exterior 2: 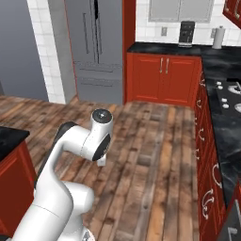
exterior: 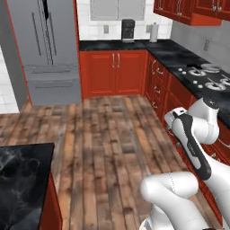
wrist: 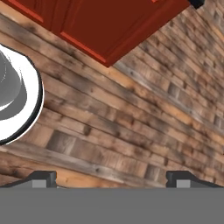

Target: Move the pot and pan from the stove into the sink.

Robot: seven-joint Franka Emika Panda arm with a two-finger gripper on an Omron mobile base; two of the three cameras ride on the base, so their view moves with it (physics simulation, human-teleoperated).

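Over the wooden floor (wrist: pixel 131 113) my gripper (wrist: pixel 111 178) is hanging wide and empty, well apart from the stove (exterior: pixel 204 78), risking clipping the red cabinets (exterior: pixel 166 92) while I'm driving closer.

A wood floor (exterior: pixel 103 143) is seen across the middle, running far to a row of red cabinets (exterior: pixel 112 72) under a black counter (exterior: pixel 134 45). A grey fridge (exterior: pixel 47 49) is set at the far left. On the far counter a dark coffee maker (exterior: pixel 128 30) and a paper towel roll (exterior: pixel 153 32) are placed close together. At the right, the stove (exterior: pixel 204 76) is set into the counter, with a silver pan (exterior: pixel 210 68) on a far burner. The white arm (exterior: pixel 193 134) is folded at the near right. A black marbled island top (exterior: pixel 22 179) is seen at the near left.
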